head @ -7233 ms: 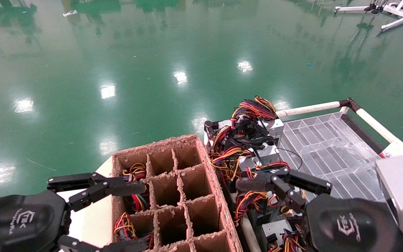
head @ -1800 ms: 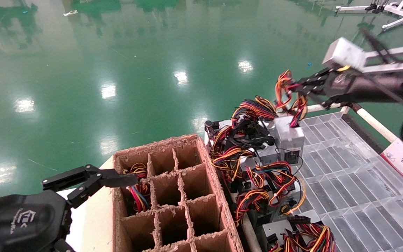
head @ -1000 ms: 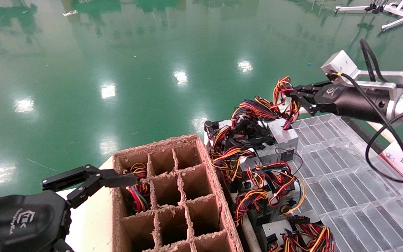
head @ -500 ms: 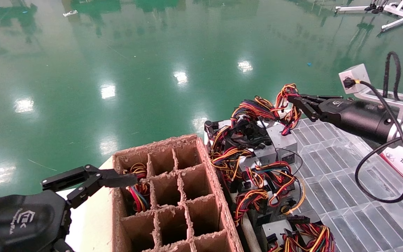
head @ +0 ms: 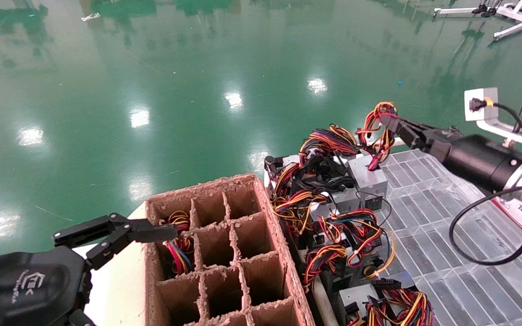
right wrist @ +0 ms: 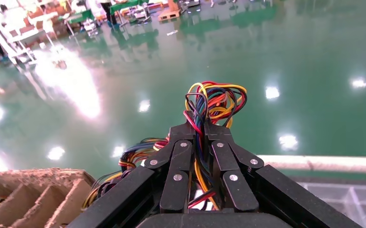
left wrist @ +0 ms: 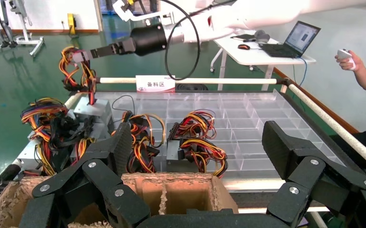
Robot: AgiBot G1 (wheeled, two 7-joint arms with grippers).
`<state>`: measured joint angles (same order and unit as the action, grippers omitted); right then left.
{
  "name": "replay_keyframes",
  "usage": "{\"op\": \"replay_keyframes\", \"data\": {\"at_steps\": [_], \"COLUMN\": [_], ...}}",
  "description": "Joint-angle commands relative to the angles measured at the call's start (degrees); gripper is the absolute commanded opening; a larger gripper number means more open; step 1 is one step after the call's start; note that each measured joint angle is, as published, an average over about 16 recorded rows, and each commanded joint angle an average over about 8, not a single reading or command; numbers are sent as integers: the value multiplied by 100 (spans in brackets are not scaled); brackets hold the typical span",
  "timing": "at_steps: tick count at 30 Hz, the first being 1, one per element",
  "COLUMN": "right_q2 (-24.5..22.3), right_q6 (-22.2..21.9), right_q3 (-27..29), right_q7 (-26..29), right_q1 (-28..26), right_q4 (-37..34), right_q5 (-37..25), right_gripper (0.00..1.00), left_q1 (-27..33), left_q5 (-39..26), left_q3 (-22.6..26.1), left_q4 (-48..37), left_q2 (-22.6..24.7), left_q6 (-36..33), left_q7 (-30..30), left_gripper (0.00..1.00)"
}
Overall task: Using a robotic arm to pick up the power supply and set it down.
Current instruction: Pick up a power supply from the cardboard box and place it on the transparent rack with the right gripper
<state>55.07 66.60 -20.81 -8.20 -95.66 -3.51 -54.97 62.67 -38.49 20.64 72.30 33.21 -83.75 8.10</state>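
R gripper (head: 390,121) horizontal, pinching PSU (head: 369,180) wires (raised)

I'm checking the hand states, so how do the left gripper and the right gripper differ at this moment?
The left gripper is open and holds nothing, while the right gripper is shut on the wire bundle of a power supply. The left one sits low at the edge of the cardboard divider box; the right one reaches out over the clear tray. Both are black two-finger grippers.

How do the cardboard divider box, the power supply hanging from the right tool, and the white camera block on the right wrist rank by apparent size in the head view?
1. Cardboard divider box
2. Power supply
3. White camera block, though nearness is unsure.
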Motion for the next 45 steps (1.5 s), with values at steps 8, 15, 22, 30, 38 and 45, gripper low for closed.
{"op": "replay_keyframes", "data": {"at_steps": [8, 15, 22, 30, 38, 45], "right_q2": [-23, 0, 73, 171, 161, 143], "right_q6": [104, 287, 342, 338, 491, 803], "right_q3": [310, 540, 727, 971, 1275, 1599], "right_q7": [256, 397, 455, 442, 357, 100], "right_q1": [435, 729, 1024, 1331, 1751, 2146], "right_q4": [-2, 36, 32, 40, 36, 123], "right_q5": [433, 753, 1016, 1362, 1801, 2270], "right_gripper": [0, 0, 0, 0, 0, 0], "left_q1": [0, 0, 0, 0, 1, 1], "left_q5": [0, 1, 1, 1, 1, 2], "left_q3": [0, 1, 1, 2, 2, 2], "left_q4": [0, 0, 0, 0, 0, 0], "left_q2": [0, 0, 0, -1, -1, -1], "left_q6": [0, 0, 0, 1, 1, 1], "left_q7": [0, 0, -1, -1, -1, -1], "left_gripper": [100, 100, 100, 100, 100, 100]}}
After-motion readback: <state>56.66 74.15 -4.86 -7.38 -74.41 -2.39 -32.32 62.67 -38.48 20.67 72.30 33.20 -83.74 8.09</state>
